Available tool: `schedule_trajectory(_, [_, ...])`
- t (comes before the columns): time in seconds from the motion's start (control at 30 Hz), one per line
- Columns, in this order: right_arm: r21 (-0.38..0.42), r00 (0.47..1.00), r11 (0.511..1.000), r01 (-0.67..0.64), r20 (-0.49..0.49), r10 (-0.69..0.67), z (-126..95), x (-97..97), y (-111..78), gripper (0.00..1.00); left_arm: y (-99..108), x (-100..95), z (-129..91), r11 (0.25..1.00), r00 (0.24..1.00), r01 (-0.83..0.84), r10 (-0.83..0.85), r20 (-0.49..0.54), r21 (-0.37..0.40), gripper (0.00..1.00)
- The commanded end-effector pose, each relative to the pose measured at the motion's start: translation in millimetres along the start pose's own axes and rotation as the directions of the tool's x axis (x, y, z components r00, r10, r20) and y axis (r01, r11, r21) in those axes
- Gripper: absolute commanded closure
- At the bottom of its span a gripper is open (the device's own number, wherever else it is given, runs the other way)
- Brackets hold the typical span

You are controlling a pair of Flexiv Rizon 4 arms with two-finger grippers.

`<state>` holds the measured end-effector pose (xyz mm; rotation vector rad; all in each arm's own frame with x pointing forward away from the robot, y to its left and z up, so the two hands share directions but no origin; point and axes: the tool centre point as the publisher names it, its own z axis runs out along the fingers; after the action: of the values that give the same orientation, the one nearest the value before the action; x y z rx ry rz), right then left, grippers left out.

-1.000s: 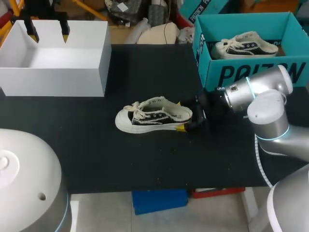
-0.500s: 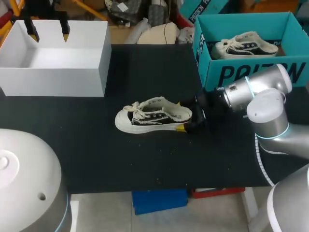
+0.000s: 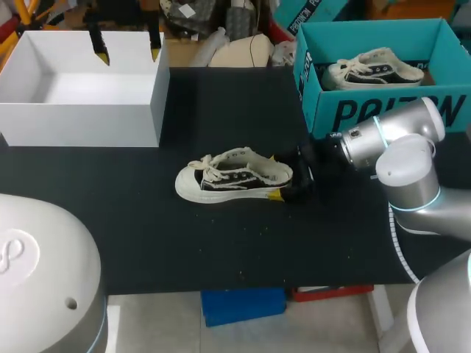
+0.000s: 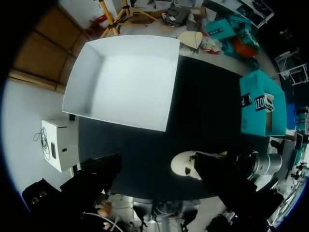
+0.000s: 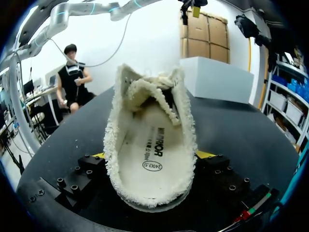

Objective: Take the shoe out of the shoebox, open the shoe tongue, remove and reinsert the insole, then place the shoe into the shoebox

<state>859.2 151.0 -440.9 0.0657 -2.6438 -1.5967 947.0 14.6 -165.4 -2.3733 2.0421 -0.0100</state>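
On the black table [image 3: 221,243], a white box [image 3: 81,121] sits far left and a teal shoebox [image 3: 383,110] far right. The shoe [image 3: 234,176] lies mid-table, its heel clamped by the right gripper [image 3: 275,176]. The left gripper [image 3: 129,53] hangs spread above the box.

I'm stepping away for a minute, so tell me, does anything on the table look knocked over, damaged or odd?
Nothing stands out. The shoe stands upright on its sole on the table, heel between the right end effector's fingers. The second shoe sits in the teal shoebox, and the white box is upright.
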Motion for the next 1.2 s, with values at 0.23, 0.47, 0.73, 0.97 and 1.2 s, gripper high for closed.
schedule_trajectory(0.23, [0.001,1.000,1.000,-0.001,0.000,0.001,4,2.1,-2.0,1.00,84,68.5,24,0.995,0.997,-0.076,0.076,0.008,0.064,0.00])
schedule_trajectory(0.47, [0.001,1.000,1.000,-0.001,0.000,0.001,4,2.1,-2.0,1.00,100,76.7,30,0.986,0.987,-0.163,0.162,0.020,0.022,0.00])
schedule_trajectory(0.73, [0.001,1.000,1.000,-0.001,0.000,0.001,4,2.1,-2.0,1.00,100,76.7,30,0.986,0.987,-0.163,0.162,0.020,0.022,0.00])
schedule_trajectory(0.97, [0.001,1.000,1.000,-0.001,0.000,0.001,4,2.1,-2.0,1.00,106,83.2,31,0.993,0.994,-0.111,0.110,0.018,0.045,0.00])
schedule_trajectory(1.2, [0.001,1.000,1.000,-0.001,0.000,0.001,4,2.1,-2.0,1.00,132,109.6,42,0.991,0.991,-0.136,0.136,0.015,0.017,0.00])
